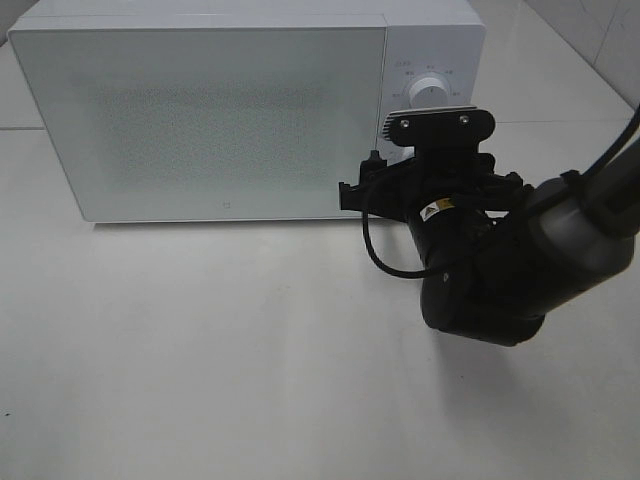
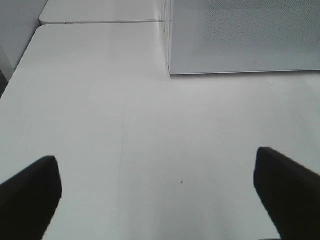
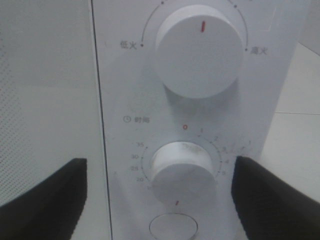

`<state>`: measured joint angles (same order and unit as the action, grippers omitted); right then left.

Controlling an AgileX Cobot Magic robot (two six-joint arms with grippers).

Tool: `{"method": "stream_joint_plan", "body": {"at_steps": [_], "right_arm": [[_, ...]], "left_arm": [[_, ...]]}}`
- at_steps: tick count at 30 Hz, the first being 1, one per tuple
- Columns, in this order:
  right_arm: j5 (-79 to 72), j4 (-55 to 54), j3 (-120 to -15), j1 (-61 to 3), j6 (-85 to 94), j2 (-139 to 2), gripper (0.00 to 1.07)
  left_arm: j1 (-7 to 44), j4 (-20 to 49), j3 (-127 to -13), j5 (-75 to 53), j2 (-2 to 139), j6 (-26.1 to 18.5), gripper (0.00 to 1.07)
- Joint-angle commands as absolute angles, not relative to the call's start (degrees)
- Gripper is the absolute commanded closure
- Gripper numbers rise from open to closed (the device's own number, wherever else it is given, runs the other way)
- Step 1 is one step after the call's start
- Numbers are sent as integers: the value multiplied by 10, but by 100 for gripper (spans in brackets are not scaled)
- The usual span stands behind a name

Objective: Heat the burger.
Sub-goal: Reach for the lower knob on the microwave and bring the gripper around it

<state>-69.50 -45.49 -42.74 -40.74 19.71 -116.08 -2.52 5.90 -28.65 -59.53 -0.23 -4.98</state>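
Observation:
The burger is out of view in every frame. A white microwave (image 1: 220,110) stands at the back of the table with its door shut. My right gripper (image 3: 159,167) is open right in front of the control panel. Its dark fingers (image 3: 55,195) stand either side of the lower timer knob (image 3: 182,170) without touching it. The upper power knob (image 3: 200,52) is just above. In the exterior high view the right arm (image 1: 480,270) covers the lower panel and hides the fingers. My left gripper (image 2: 157,200) is open over bare white table, holding nothing.
A round button (image 3: 172,227) sits below the timer knob. The microwave's front corner (image 2: 170,70) shows in the left wrist view, beyond the left gripper. White table (image 1: 200,350) lies in front of the microwave, and a second table surface (image 2: 100,10) adjoins behind.

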Motion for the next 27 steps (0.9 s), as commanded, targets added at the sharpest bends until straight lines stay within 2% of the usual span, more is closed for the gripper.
{"method": "stream_joint_plan", "body": {"at_steps": [1,27], "right_arm": [[-778,-457,-457,-394,206,-1182,31],[-782,-457,-475,-382,206,-1195,32]], "left_arm": [[-28,60,-285,-590,-10,-49,6],[-28,60,-285,-590,-10,-49,6]]}}
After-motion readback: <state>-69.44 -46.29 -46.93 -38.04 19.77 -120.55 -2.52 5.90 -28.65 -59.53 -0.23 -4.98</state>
